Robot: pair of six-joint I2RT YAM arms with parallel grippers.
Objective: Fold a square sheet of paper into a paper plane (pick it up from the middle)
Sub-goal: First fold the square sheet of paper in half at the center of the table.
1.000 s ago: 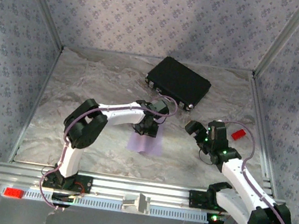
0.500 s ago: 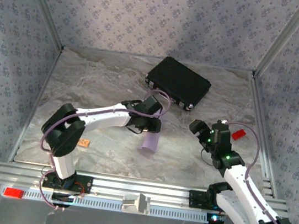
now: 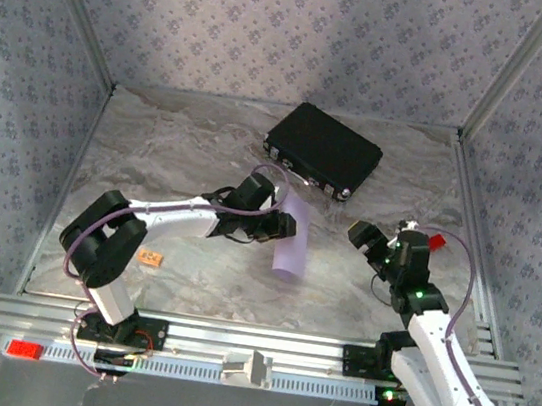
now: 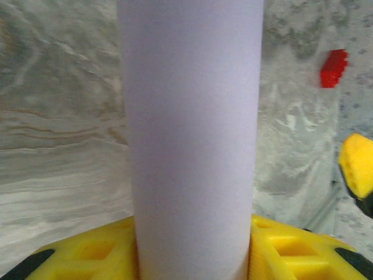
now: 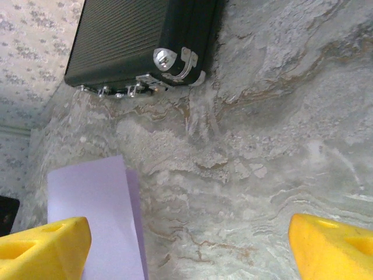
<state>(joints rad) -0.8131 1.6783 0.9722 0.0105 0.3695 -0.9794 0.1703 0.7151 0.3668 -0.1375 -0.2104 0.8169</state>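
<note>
Presently, the left gripper (image 4: 192,259) is pinching the sheet of paper (image 4: 192,128). Its 2 yellow fingers (image 4: 87,254) sit tight against either side of the lilac band, which bows into a rounded strip running straight out from the grip. In the top view the left gripper (image 3: 280,227) holds the sheet of paper (image 3: 291,246) over the middle of the table (image 3: 158,147), in front of the black case (image 3: 324,150) and apart from it. The strip's long axis runs far-to-near there, leaning a little to the right at its near end. You cannot tell from these views whether that near end touches the table.

The right gripper (image 5: 186,251) stands spread wide, with nothing between its fingers. Seen from above, the right gripper (image 3: 362,238) sits to the right of the sheet, near it but apart, and faces roughly toward the case. From its own camera the sheet of paper (image 5: 96,204) lies off to the left, beyond the left finger and not between the 2.

Finding: no crease shows yet — 1 arm holds, the other is free. The sheet lies to the left of the free right gripper, with its long axis crossing the line of approach. Judgement: you would need to swing left and meet a free edge broadside, not end-on. Risk: paper this thin is likely to buckle if nudged.
</note>
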